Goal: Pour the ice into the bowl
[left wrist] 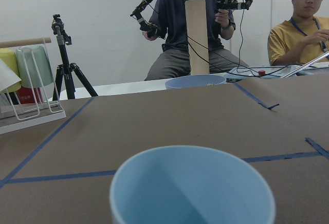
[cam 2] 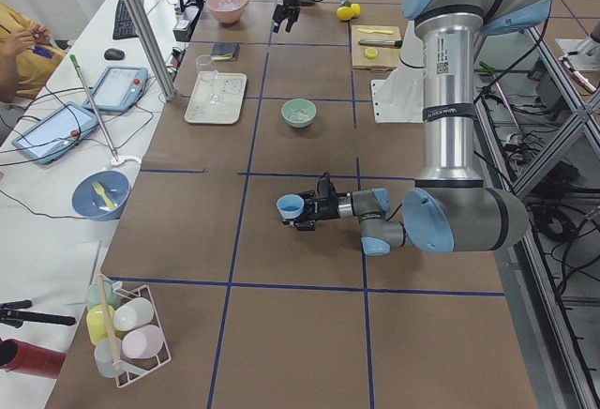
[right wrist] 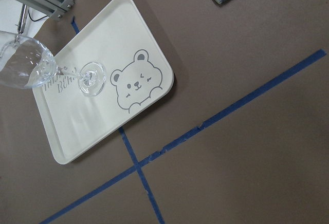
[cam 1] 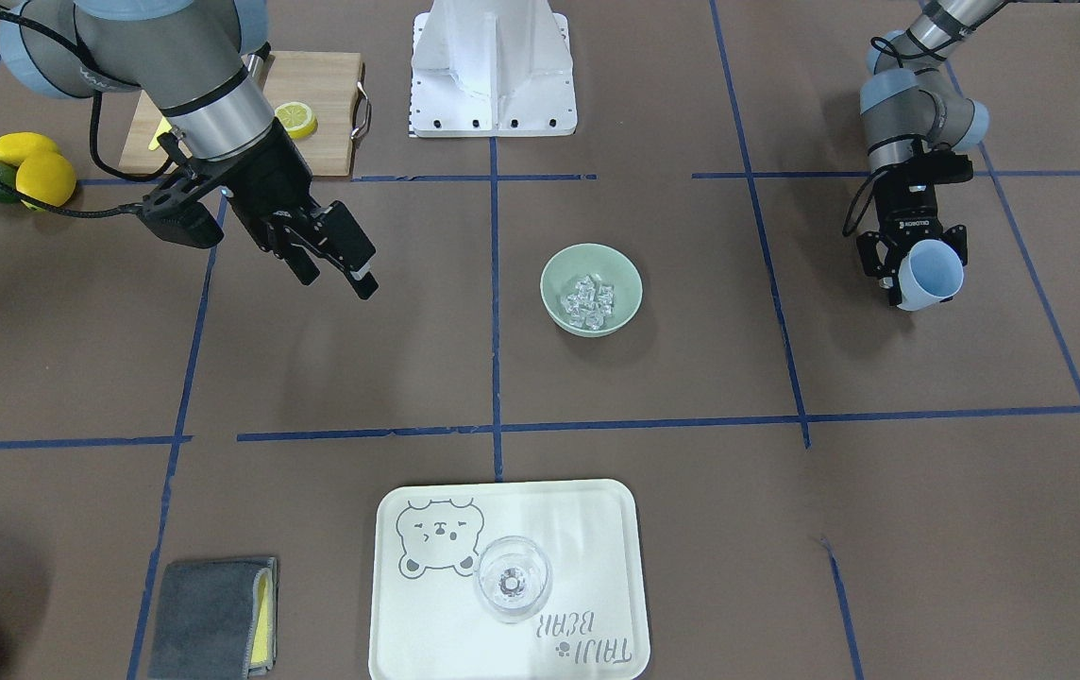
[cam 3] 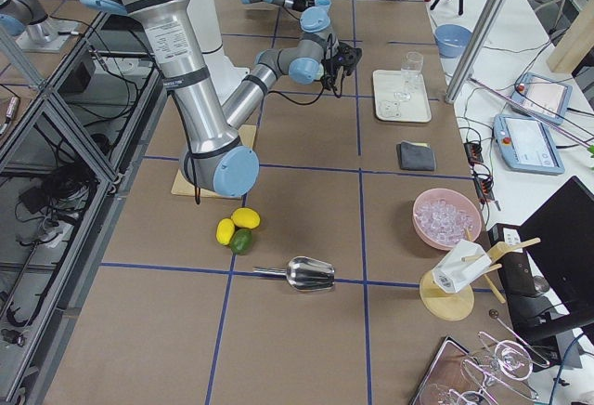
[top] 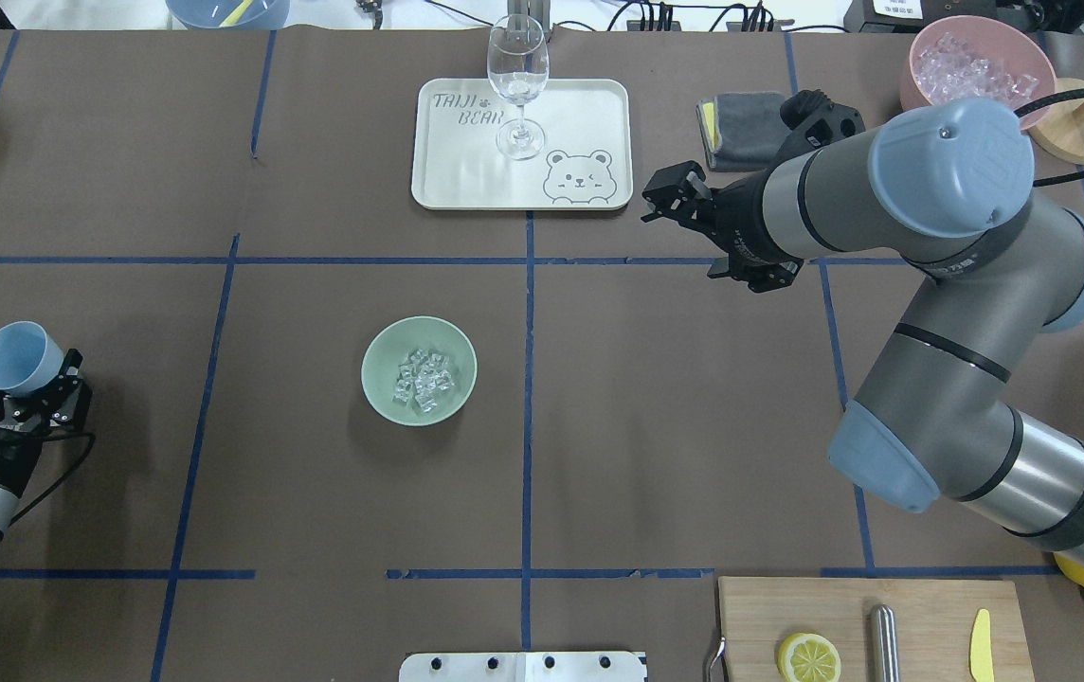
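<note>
- Board (top: 921, 606) with lemon slice (top: 808, 656): nearer the robot than the bowl (top: 381, 352), off to its right. Judged parked aside, no part in the pour.
- Left gripper (top: 28, 379): well left of the bowl, clamped round the cup (top: 19, 355). The cup is mouth-up and its inside looks bare in the wrist view. Judged emptied and held clear of the bowl.
- Bowl: mid-table. The ice (top: 424, 379) lies heaped inside it, none seen on the table around it. Pour looks complete.
- Right gripper (cam 1: 337, 281): beyond the bowl, to its right, raised. Jaws apart, nothing held. Judged idle, out of the pour path.
- Tray (top: 589, 104): straight beyond the bowl, farthest. The glass (top: 517, 76) stands upright on it, apparently empty.
</note>
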{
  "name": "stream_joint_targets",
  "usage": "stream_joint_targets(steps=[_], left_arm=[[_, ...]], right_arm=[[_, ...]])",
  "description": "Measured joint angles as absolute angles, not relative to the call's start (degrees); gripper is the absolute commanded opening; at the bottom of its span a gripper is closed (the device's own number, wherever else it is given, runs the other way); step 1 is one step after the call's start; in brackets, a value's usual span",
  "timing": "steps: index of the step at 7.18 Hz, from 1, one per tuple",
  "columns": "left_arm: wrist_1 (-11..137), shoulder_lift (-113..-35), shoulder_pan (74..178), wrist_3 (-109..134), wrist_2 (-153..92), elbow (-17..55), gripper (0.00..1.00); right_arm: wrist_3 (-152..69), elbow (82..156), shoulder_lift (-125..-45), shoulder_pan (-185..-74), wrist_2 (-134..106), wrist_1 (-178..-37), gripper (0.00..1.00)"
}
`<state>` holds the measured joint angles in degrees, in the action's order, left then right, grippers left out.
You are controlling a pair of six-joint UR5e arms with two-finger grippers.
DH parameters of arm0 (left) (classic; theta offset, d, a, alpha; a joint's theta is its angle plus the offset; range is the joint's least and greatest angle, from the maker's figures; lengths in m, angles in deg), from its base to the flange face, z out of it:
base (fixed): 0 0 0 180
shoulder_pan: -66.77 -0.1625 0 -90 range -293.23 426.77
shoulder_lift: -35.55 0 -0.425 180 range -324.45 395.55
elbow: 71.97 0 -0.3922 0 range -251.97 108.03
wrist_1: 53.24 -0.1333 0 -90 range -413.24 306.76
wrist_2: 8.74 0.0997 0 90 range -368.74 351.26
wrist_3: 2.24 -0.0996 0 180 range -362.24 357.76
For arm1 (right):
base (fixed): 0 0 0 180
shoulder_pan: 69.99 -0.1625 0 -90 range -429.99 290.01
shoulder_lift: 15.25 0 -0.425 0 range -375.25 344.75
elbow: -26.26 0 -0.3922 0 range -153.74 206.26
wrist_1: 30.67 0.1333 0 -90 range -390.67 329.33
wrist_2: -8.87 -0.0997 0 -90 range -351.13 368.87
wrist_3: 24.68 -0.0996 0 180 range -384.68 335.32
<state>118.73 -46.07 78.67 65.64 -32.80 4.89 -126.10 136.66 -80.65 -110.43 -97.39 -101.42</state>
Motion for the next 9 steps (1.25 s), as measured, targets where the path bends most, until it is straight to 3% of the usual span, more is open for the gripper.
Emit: stream_joint_targets(steps=[4, 9], left_arm=[[119.6, -45.1, 78.6, 65.2, -34.5, 5.3, 1.0], [134.4, -39.2, 78.9, 51.8, -50.0, 7.9, 1.0]], right_arm=[[-126.1, 136.8, -80.3, -110.4, -97.4, -101.4, 1.0], [-126.2, 138.9, -79.9, -110.2, -97.3, -104.2, 1.0]])
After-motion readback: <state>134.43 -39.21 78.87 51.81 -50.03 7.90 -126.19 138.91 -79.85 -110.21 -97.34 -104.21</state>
